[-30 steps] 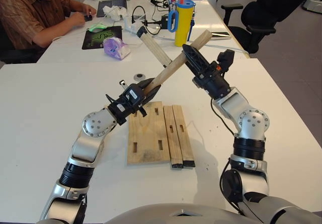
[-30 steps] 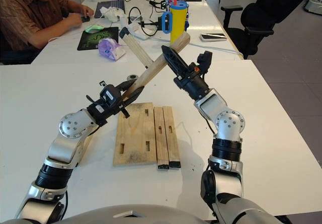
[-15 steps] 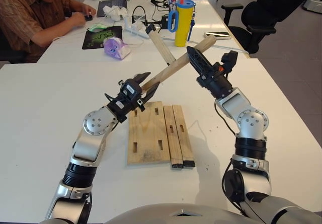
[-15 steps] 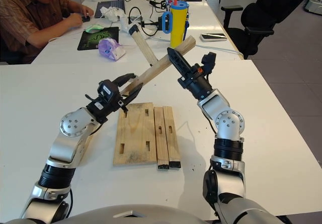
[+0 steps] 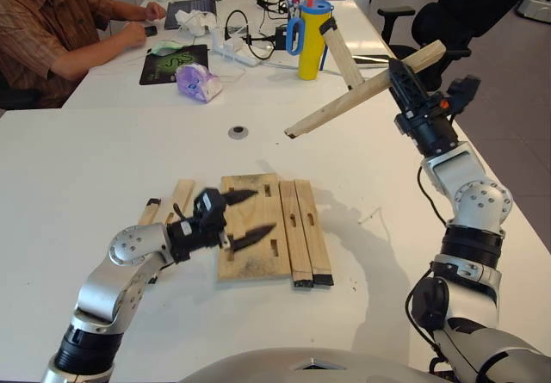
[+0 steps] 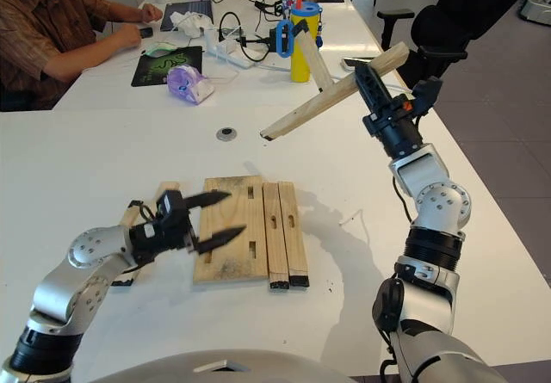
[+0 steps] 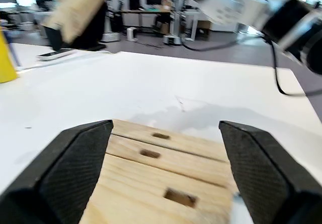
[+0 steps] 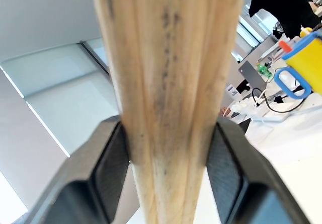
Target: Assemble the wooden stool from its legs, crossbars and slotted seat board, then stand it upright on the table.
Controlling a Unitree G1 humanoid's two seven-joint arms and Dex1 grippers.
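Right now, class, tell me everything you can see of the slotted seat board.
The seat board is a wide, flat rectangle of pale, slightly stained wood with small rectangular slots near its ends. It lies flat on the white table, unassembled. A narrower slotted slat lies snug along its right edge. The open left claw sits over its left part; contact cannot be told.

Office: white desks (image 5: 60,159), swivel chair (image 5: 426,23), laptop (image 5: 191,9), mouse mat (image 5: 172,64).

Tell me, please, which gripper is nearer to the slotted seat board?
Left. The left gripper hangs open over the left side of the seat board; the right gripper holds wooden sticks aloft, far to its right.
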